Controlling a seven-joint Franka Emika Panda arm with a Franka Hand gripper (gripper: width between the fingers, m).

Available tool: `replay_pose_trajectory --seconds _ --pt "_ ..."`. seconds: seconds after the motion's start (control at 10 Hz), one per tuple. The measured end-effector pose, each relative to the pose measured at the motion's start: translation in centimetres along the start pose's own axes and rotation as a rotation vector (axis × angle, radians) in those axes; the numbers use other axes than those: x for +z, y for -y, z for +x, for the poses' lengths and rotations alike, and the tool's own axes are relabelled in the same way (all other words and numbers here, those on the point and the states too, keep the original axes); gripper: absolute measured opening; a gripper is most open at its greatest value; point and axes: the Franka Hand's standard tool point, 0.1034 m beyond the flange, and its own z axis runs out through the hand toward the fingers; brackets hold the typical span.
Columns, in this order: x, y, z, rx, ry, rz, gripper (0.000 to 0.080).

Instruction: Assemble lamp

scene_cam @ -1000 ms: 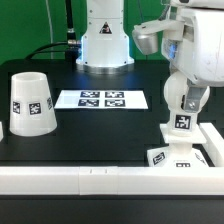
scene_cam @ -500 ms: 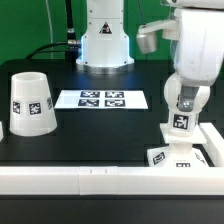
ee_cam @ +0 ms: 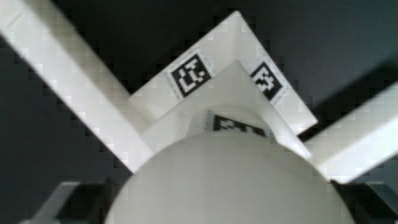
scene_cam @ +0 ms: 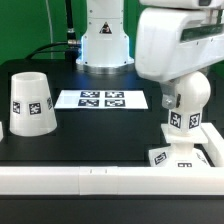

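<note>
Bulb [scene_cam: 181, 118] standing upright on base [scene_cam: 186, 155], at surface [scene_cam: 100, 135] edge, exterior view's right, likely being screwed in. Pincer [ee_cam: 205, 205] straddling bulb; grip closed on it. Shade [scene_cam: 30, 102] waiting apart, exterior view's left.

Robotics lab bench, not a home or shop. Black matte table [scene_cam: 90, 125] with a white rail [scene_cam: 80, 178] along its near edge. White robot arm base [scene_cam: 104, 40] bolted at the far edge, cables [scene_cam: 68, 25] running up behind it, green backdrop [scene_cam: 25, 25] beyond. The marker board [scene_cam: 101, 99] lies flat mid-table. Printed square tags also sit on the white shade [scene_cam: 29, 103] near the exterior view's left edge and on parts at the right corner.
</note>
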Motion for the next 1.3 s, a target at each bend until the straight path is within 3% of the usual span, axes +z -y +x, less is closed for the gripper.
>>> replay_pose_trajectory --seconds 0.9,1.1,1.3 --pt "-0.22 0.06 0.37 0.6 -0.017 0.007 0.0576" --pt "-0.23 0.15 0.39 0.84 -0.034 0.038 0.0576" --pt "-0.12 0.32 0.29 1.038 -0.026 0.052 0.0576"
